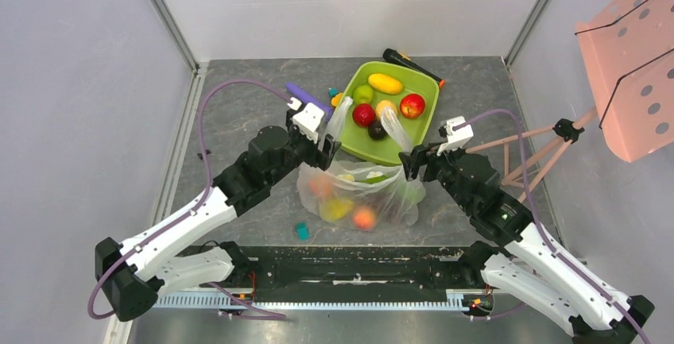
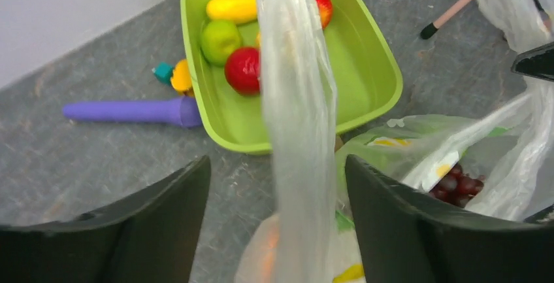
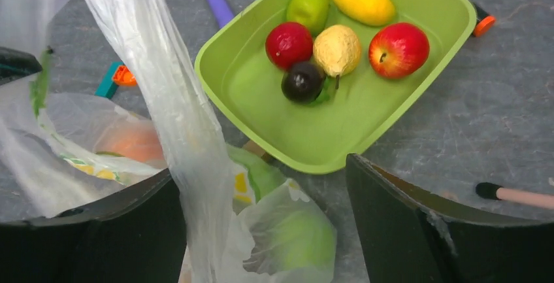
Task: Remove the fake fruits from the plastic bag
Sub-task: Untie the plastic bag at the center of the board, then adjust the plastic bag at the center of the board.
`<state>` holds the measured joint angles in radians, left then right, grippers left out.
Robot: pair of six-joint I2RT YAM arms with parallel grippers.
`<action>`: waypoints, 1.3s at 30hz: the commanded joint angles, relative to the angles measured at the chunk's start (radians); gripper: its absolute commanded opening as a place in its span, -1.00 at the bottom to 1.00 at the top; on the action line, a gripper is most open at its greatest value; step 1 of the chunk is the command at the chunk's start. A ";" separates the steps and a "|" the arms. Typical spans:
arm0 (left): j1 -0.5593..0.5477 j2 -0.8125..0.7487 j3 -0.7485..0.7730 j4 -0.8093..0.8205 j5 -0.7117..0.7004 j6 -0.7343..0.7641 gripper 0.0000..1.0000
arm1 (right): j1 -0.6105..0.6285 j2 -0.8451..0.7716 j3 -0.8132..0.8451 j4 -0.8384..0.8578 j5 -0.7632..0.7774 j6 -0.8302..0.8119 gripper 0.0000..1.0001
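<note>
Top external view has the thin transparent plastic carrier bag [image 1: 358, 193] lying crumpled on the grey table [image 1: 238, 121], just on the near side of the lime-green rectangular plastic tray [image 3: 307, 133]. The left gripper [image 1: 330, 149] is at its left corner and the right gripper [image 1: 413, 161] at its right. Each wrist camera shows a loop handle running up between that arm's jaws: the left handle [image 2: 294, 100] and the right handle [image 3: 170, 113]. Both pairs of jaws stand apart, wider than the strip of film between them, so neither handle is pinched (the right one merely lies against one finger).

Six glossy toy fruits sit in the tray, among them a red apple [image 3: 398, 49] and a yellow oblong fruit [image 3: 362, 0]. More are in the bag: a peach-orange fruit [image 1: 364, 218], a yellow fruit [image 1: 335, 209], something green, and a dark purple grape bunch [image 2: 457, 183] seen through the mouth.

The step in hand looks like taking hold of the bag so it can be opened or tipped. To do it well, each arm should close fully on its handle low down, where the film is bunched and less likely to slip. Then draw the handles apart evenly to widen the mouth, and lift slowly toward the tray, since round fruits will roll once freed.
</note>
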<state>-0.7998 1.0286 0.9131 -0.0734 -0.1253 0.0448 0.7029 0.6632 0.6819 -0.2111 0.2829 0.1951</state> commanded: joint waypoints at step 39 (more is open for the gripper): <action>-0.185 -0.008 0.244 -0.318 0.080 -0.477 -0.96 | 0.422 0.459 0.406 -0.412 0.222 0.139 -0.88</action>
<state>-0.9146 0.9977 1.1606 -0.4328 -0.0280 -0.3832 1.1248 1.1305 1.1210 -0.5812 0.3820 0.2813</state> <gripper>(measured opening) 0.028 0.065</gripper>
